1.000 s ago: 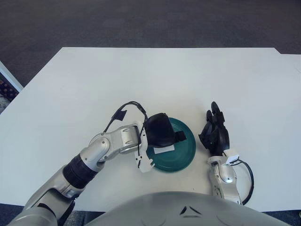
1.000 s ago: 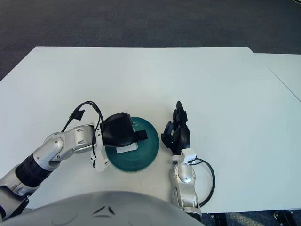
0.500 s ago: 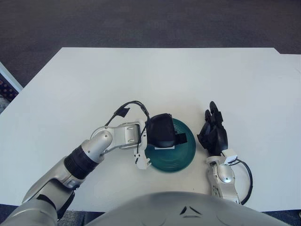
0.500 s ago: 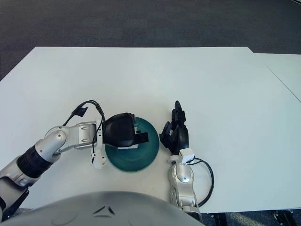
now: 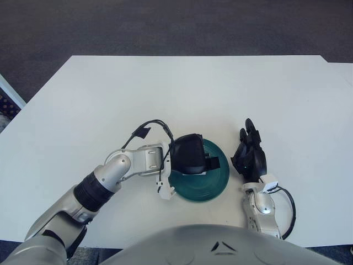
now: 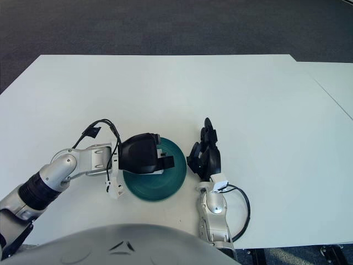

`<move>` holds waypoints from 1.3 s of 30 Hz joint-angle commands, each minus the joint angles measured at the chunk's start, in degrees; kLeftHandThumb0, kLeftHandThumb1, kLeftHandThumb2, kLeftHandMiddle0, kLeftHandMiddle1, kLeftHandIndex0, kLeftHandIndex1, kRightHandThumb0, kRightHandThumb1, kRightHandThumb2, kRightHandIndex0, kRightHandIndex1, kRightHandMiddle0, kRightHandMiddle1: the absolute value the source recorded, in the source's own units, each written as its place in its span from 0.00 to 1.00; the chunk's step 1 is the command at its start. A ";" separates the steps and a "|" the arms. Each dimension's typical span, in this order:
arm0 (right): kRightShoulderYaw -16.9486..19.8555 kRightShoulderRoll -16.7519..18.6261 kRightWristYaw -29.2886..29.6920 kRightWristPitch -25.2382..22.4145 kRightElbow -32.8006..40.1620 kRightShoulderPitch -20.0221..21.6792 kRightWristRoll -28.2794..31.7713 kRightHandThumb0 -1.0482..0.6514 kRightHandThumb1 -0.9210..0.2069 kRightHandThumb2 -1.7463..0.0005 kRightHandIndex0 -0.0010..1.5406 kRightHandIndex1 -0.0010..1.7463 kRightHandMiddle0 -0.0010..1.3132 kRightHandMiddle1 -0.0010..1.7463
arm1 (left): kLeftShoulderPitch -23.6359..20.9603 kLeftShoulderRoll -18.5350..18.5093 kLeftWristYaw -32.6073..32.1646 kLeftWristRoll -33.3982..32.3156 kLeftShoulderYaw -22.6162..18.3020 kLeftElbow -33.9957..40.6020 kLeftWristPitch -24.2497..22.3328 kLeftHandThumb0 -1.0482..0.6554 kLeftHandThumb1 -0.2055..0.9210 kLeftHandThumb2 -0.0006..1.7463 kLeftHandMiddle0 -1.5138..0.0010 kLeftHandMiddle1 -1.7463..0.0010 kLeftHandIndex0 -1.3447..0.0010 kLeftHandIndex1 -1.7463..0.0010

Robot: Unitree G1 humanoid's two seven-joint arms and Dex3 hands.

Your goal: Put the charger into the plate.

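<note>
- Left arm point(image 5: 105, 179): it reaches in from the lower left across the white table point(image 5: 165, 94), forearm angled toward the centre, with a black cable point(image 5: 149, 126) looping above the wrist.
- White bracket point(image 5: 163, 189): it hangs off the wrist just beside the plate's left rim, close to the table surface.
- Left hand point(image 5: 187, 153): it sits over the left half of the plate. Its dark fingers point(image 5: 211, 163) are curled down and point toward the plate's centre; whether they grip anything cannot be told, since the hand covers what is beneath it.
- Charger point(image 6: 157, 171): only a small white edge shows — it peeks out from under the left hand, inside the plate on its left half. Whether the charger rests on the plate or is held just above it cannot be told.
- Plate point(image 5: 212, 185): a round, dark green plate on the table near the front edge, between the two hands. Its right and front portions are bare.
- Right hand point(image 5: 251, 157): it is parked on the table just right of the plate, apart from the rim. Its black fingers point(image 5: 249, 128) extend forward, relaxed and loosely together, holding nothing.
- Right wrist point(image 5: 260, 203): a silver wrist with a black cable loop on its right side, near the table's front edge.
</note>
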State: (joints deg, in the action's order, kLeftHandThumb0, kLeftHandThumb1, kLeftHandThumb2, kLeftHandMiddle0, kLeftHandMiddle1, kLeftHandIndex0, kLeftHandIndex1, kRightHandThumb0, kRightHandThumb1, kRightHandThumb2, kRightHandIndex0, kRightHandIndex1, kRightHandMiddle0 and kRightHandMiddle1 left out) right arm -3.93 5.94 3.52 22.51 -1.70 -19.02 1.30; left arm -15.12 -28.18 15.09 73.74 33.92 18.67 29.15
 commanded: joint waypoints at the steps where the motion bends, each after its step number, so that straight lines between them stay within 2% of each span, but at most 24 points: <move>1: 0.03 0.89 -0.10 -1.28 -2.85 -0.70 0.56 0.08 0.00 0.49 0.00 0.00 0.00 0.09 | 0.84 -0.22 3.56 0.60 -0.94 1.13 -2.45 0.13 0.99 0.17 0.74 0.00 0.86 0.31; 3: 0.13 0.83 -0.25 -0.81 -3.32 -0.39 0.71 0.08 0.00 0.49 0.00 0.00 0.00 0.09 | 0.48 -0.59 6.17 0.84 -0.86 1.59 -2.87 0.10 1.00 0.21 0.87 0.12 0.93 0.37; 4: 0.16 0.81 -0.33 -0.57 -3.51 -0.28 0.79 0.07 0.00 0.49 0.00 0.00 0.00 0.09 | 0.27 -0.76 7.51 0.96 -0.81 1.81 -3.03 0.09 1.00 0.26 0.90 0.36 0.95 0.51; 5: 0.17 0.77 -0.45 -0.15 -3.71 -0.24 0.86 0.07 0.00 0.49 0.00 0.00 0.00 0.08 | 0.06 -0.81 9.63 1.05 -0.69 2.17 -3.34 0.08 1.00 0.28 0.89 0.48 0.96 0.56; 6: 0.19 0.74 -0.54 0.16 -3.87 -0.21 0.90 0.07 0.00 0.49 0.00 0.00 0.00 0.08 | -0.06 -0.80 11.13 1.10 -0.61 2.45 -3.57 0.07 1.00 0.32 0.91 0.66 0.98 0.68; 7: 0.20 0.72 -0.60 0.35 -3.98 -0.19 0.92 0.07 0.00 0.49 0.00 0.00 0.00 0.08 | -0.10 -0.74 12.02 1.09 -0.57 2.64 -3.71 0.06 1.00 0.36 0.92 0.77 0.99 0.75; 8: 0.25 0.65 -0.70 0.53 -4.12 -0.10 0.97 0.07 0.00 0.49 0.00 0.00 0.00 0.08 | -0.26 -0.67 12.96 0.97 -0.60 2.76 -3.84 0.05 1.00 0.38 0.93 0.85 0.99 0.80; 11: 0.43 0.23 -0.79 1.36 -4.65 0.06 0.46 0.07 0.00 0.48 0.00 0.00 0.00 0.08 | -0.89 -0.67 17.07 -0.11 -1.10 3.77 -4.37 0.03 1.00 0.44 0.97 0.95 1.00 0.90; 17: 0.64 0.13 0.08 1.70 -5.17 0.43 -0.79 0.06 0.00 0.46 0.00 0.00 0.00 0.08 | -1.07 -0.34 20.12 -0.65 -1.51 4.73 -5.02 0.01 1.00 0.51 1.00 0.99 1.00 0.98; 21: 0.01 0.30 0.79 1.57 -4.43 0.59 -2.13 0.05 0.00 0.45 0.00 0.00 0.00 0.09 | -0.41 -0.92 19.25 -2.13 -2.87 5.45 -5.05 0.00 1.00 0.53 1.00 1.00 1.00 1.00; 31: -0.12 0.49 1.32 1.97 -4.22 0.41 -2.59 0.04 0.00 0.44 0.00 0.00 0.00 0.10 | 0.75 -1.46 11.25 -4.16 -5.40 3.91 -4.27 0.00 1.00 0.51 1.00 1.00 1.00 1.00; 34: -0.29 0.33 1.09 1.54 -3.76 0.21 -2.53 0.04 0.00 0.45 0.00 0.00 0.00 0.08 | 2.18 -0.71 7.03 -6.87 -6.71 2.06 -4.62 0.00 1.00 0.50 1.00 1.00 1.00 1.00; 39: -0.44 0.25 0.96 1.46 -3.30 0.11 -2.56 0.03 0.00 0.44 0.00 0.00 0.00 0.07 | 3.18 0.09 4.87 -9.04 -7.21 0.78 -5.19 0.00 1.00 0.48 1.00 1.00 1.00 1.00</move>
State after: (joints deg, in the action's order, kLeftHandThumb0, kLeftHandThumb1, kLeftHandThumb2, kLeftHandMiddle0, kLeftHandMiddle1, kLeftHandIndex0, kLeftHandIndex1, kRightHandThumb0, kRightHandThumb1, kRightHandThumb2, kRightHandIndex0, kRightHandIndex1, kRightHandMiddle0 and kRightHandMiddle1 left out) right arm -4.15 5.84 4.47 25.83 -3.55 -17.64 -1.09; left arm -12.95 -28.37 21.45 66.22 27.46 20.58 24.83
